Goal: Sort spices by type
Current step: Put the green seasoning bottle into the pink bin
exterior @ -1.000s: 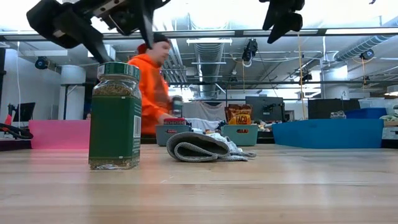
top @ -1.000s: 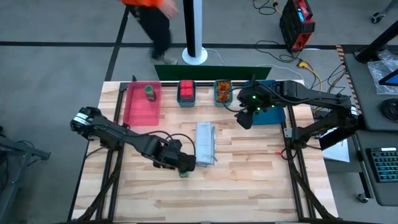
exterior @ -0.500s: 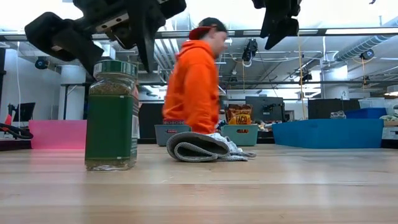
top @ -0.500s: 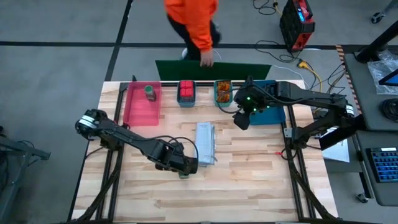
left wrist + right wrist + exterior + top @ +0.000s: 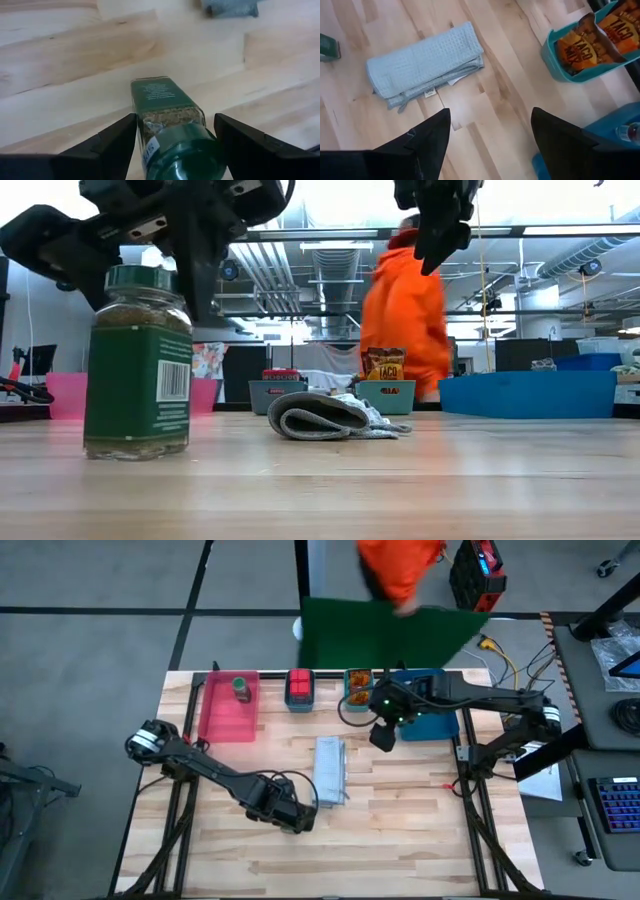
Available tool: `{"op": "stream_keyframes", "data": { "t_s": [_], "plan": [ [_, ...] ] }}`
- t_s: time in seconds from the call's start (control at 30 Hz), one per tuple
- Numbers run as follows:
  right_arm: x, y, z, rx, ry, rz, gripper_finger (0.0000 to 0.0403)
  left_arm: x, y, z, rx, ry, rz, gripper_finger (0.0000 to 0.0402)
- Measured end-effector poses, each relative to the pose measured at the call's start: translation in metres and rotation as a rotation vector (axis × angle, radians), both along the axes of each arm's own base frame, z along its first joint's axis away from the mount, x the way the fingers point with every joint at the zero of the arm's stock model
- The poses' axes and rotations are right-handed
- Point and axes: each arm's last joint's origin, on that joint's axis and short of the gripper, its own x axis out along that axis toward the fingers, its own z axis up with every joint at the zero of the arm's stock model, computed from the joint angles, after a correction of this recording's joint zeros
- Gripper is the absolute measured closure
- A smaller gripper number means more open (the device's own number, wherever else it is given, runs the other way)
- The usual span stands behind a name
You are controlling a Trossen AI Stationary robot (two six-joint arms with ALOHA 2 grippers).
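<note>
The green-lidded jar (image 5: 138, 362) stands upright on the wooden table (image 5: 400, 830), near the front, left of the middle. Its long side points straight up. The left gripper (image 5: 175, 132) is right at the jar, with one finger on each side of it. The fingers are spread wide and I see a small gap on both sides, so I think it is not squeezing the jar yet. In the high view the left gripper (image 5: 290, 816) covers the jar from above.

The left arm is much nearer to this jar than the right arm. To pick it up, the fingers only need to close.

The right gripper (image 5: 383, 733) hangs in the air near the back of the table, just beside the teal tray of taco packets (image 5: 590, 37). Its fingers are open and hold nothing.

The pink tray (image 5: 222, 715) at the back left already has another green-lidded jar (image 5: 241, 689) in it. I think this jar belongs there too.

A folded grey towel (image 5: 331, 770) lies between the jar and the trays. A small tray of red boxes (image 5: 299, 688) and a blue tray (image 5: 530, 394) also sit at the back.

Behind the table a person in an orange top (image 5: 412, 320) walks by, carrying a green board (image 5: 385, 635).
</note>
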Motion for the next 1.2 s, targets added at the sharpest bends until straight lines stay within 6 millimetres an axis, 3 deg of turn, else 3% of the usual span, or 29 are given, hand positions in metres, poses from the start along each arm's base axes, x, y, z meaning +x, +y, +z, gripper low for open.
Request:
{"op": "stream_keyframes", "data": {
  "t_s": [0.2, 0.4, 0.5, 0.67, 0.8, 0.97, 1.1, 1.2],
  "plan": [
    [0.001, 0.0, -0.001, 0.001, 0.005, -0.001, 0.0136, -0.002, -0.005, 0.0, 0.016, -0.006, -0.049, 0.0156],
    [0.002, -0.001, -0.001, -0.009, -0.001, 0.0, 0.0129, -0.008, -0.009, 0.0, 0.035, 0.019, -0.085, 0.0219],
    [0.002, -0.001, -0.001, -0.009, 0.001, 0.001, 0.0131, -0.007, -0.01, 0.003, 0.028, 0.014, -0.105, 0.0222],
    [0.002, -0.001, -0.001, -0.015, 0.002, 0.012, 0.0139, -0.003, -0.011, 0.021, 0.038, -0.008, -0.132, 0.0222],
    [0.002, -0.001, -0.001, -0.016, 0.002, 0.013, 0.0142, -0.001, -0.004, 0.053, 0.056, 0.016, -0.143, 0.0222],
    [0.002, -0.001, -0.001, -0.014, 0.001, 0.01, 0.0136, -0.004, 0.029, 0.109, 0.187, 0.076, -0.153, 0.0222],
    [0.003, -0.006, -0.002, -0.012, -0.004, -0.008, 0.0134, -0.01, 0.078, 0.145, 0.343, 0.134, -0.163, 0.0222],
    [0.003, -0.012, -0.001, -0.015, -0.018, -0.029, 0.0138, -0.011, 0.12, 0.165, 0.419, 0.016, -0.193, 0.0222]
  ]
}}
